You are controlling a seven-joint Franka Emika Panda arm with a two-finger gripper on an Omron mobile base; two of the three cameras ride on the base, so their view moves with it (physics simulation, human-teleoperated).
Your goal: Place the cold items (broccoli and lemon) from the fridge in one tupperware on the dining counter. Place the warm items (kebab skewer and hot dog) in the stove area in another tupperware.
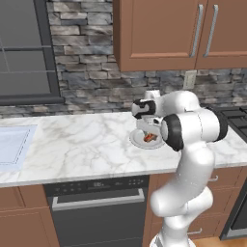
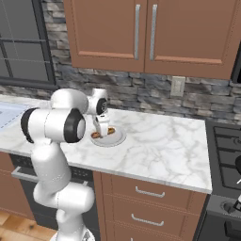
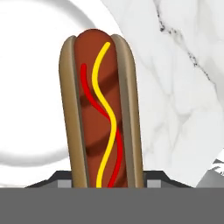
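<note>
One hot dog (image 3: 101, 111) lies on a white plate (image 1: 139, 141) on the marble counter (image 1: 82, 144), about midway back, left of the stove (image 2: 225, 150). From above, the gripper (image 2: 100, 132) reaches down onto the plate, its jaws closed against the two sides of the bun. Hand view: sausage with red and yellow sauce lines, running straight away from the fingers.
</note>
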